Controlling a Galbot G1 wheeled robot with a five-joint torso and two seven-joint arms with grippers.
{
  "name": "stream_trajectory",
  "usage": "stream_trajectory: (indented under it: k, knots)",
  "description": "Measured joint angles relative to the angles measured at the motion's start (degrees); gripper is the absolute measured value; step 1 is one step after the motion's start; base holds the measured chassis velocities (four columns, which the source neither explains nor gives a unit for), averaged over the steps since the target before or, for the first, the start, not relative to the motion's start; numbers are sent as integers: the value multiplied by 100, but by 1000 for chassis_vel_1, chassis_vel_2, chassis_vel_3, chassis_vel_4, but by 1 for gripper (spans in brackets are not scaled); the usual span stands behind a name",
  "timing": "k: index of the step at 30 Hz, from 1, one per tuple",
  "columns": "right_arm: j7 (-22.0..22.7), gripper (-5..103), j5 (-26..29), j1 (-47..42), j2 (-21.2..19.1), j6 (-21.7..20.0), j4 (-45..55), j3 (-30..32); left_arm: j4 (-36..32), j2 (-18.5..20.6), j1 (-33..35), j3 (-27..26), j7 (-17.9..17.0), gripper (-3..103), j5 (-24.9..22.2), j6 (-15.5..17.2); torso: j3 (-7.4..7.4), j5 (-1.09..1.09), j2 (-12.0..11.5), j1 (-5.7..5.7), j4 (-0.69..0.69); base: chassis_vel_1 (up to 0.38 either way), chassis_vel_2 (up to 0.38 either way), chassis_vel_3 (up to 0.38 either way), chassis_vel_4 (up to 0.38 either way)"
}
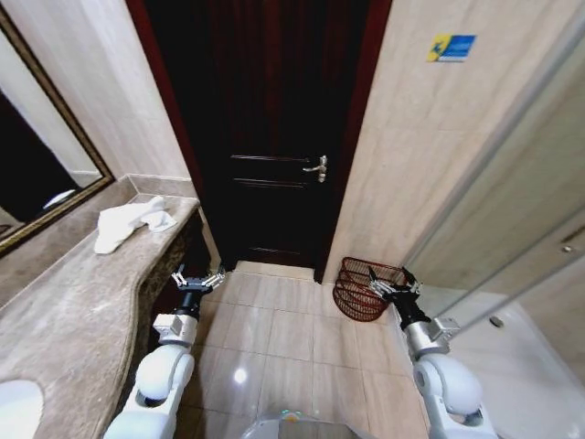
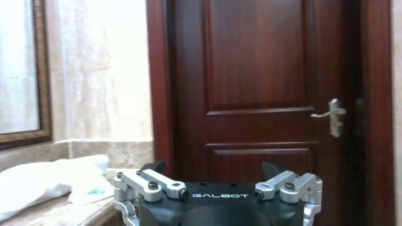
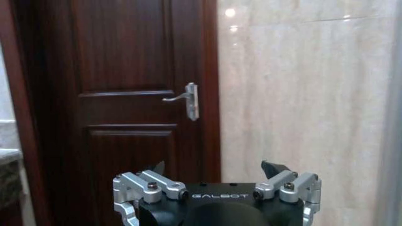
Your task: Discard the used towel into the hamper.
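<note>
In the head view, the towel [image 1: 128,222] is seen as a crumpled white heap on the marble table [image 1: 82,311], in the left middle of the frame near the table's far end, below the framed mirror [image 1: 37,174]. The hamper [image 1: 364,288], a dark red-brown wire basket, stands on the tiled floor [image 1: 283,338] right of centre, against the wall beside the dark wooden door [image 1: 270,137].

The left gripper [image 1: 198,279] is held low in front of the table edge, its jaws spread and empty; the towel lies above and to the left of it, well apart. In the left wrist view the towel [image 2: 53,181] appears at the lower left, beyond the left gripper [image 2: 213,172].

The right gripper [image 1: 395,288] is held in the air well above and short of the hamper, jaws spread and empty. The right gripper [image 3: 213,170] faces the door and its handle [image 3: 188,100].
</note>
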Motion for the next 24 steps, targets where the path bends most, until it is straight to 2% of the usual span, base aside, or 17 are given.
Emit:
stream_trajectory:
  k: [24]
  knots:
    - [-31, 100, 31, -38, -50, 7, -20, 31, 57, -30, 76, -5, 24, 100, 31, -171, 0, 2, 0, 0, 2, 46, 177, 182, 46]
